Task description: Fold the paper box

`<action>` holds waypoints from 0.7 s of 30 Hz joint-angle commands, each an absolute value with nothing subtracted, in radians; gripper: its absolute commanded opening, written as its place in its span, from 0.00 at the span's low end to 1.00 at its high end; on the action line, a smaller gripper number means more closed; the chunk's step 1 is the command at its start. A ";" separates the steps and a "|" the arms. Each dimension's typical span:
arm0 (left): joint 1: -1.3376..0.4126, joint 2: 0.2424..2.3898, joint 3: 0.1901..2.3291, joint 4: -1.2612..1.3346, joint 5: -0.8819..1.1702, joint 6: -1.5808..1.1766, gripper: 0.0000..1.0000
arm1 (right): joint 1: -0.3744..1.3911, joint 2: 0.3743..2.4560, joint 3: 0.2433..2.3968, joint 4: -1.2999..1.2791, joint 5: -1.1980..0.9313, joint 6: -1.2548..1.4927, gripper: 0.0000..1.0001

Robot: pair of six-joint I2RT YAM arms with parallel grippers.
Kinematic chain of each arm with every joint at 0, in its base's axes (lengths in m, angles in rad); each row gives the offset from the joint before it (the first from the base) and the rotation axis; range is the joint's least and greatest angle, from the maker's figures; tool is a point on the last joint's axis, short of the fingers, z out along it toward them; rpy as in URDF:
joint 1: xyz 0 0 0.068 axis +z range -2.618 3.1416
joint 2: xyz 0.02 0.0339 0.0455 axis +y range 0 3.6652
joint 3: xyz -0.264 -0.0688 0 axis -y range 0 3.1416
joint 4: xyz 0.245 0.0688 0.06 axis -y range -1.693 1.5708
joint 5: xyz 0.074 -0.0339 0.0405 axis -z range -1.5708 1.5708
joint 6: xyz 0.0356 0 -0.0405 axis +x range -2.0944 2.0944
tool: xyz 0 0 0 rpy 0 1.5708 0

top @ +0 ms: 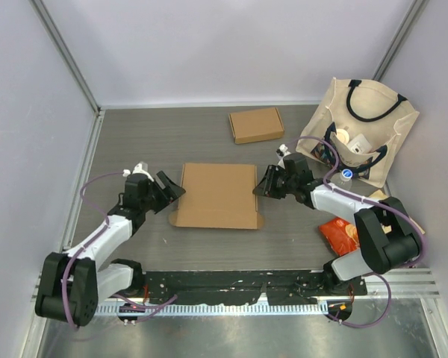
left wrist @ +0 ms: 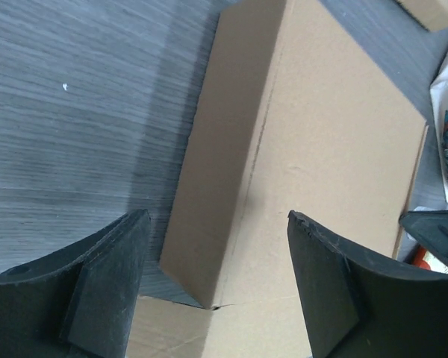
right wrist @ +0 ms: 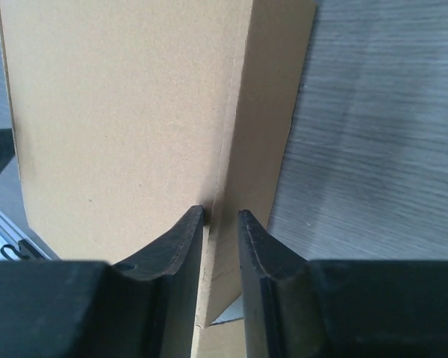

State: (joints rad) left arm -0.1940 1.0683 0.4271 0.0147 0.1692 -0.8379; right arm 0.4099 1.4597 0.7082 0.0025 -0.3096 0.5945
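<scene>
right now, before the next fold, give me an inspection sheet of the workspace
surface: grey wood-grain table
job's things: box in the middle, lid down over the side walls, front flap still sticking out; folded box at the far side
clutter: tote bag far right; snack packet by the right arm's base
grippers: left gripper open beside the left wall; right gripper jaws narrow, astride the right edge, grip unclear
cables: purple cables loop along both arms, none across the middle box
surroundings: pale walls on three sides; metal rail at the near edge
</scene>
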 commanded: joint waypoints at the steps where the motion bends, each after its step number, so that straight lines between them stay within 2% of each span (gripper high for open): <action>1: -0.186 1.106 0.440 0.150 0.222 -0.856 0.80 | 0.380 1.470 0.669 0.054 -0.258 0.586 0.29; 3: -0.186 1.115 0.416 0.187 0.236 -0.867 0.93 | 0.367 1.466 0.649 0.051 -0.259 0.588 0.27; 4: -0.186 1.121 0.414 0.205 0.241 -0.870 0.94 | 0.359 1.466 0.629 0.051 -0.265 0.588 0.27; 13: -0.186 1.259 0.405 0.340 0.383 -0.887 0.93 | 0.290 1.502 0.571 0.075 -0.282 0.560 0.19; 21: -0.184 1.356 0.393 0.472 0.481 -0.942 0.94 | 0.265 1.505 0.572 0.064 -0.261 0.555 0.18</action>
State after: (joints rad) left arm -0.1894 1.2987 0.4023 0.3180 0.3897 -0.8913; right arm 0.2871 1.4555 0.6102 0.1925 -0.3908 0.6079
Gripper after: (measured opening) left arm 0.935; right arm 0.198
